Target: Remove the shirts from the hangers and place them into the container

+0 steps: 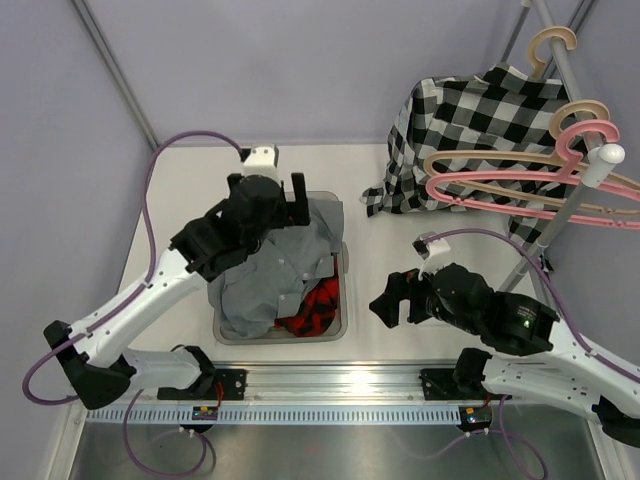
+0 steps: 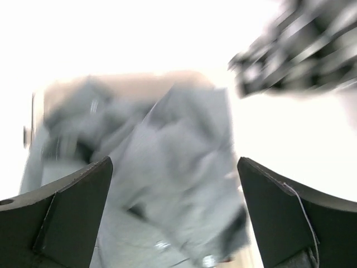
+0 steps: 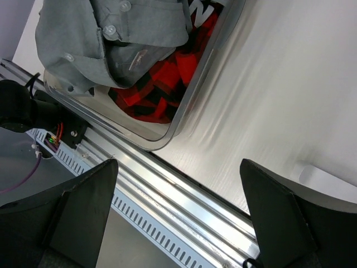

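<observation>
The container (image 1: 342,300) sits at the near middle of the table, with the grey shirt (image 1: 265,285) heaped on top of the red-and-black plaid shirt (image 1: 320,305). My left gripper (image 1: 285,205) hovers over the container's far end, jaws wide open, and the blurred grey shirt (image 2: 184,128) lies loose below it. The checked shirt (image 1: 470,125) hangs on a tan hanger (image 1: 553,42) at the back right. A pink hanger (image 1: 500,185) and another tan hanger (image 1: 580,112) hang bare. My right gripper (image 1: 385,305) is open and empty just right of the container (image 3: 187,109).
The grey rack pole (image 1: 565,75) slants across the back right with a white knob (image 1: 607,155). A metal rail (image 1: 330,380) runs along the near table edge between the arm bases. Purple cables loop beside both arms.
</observation>
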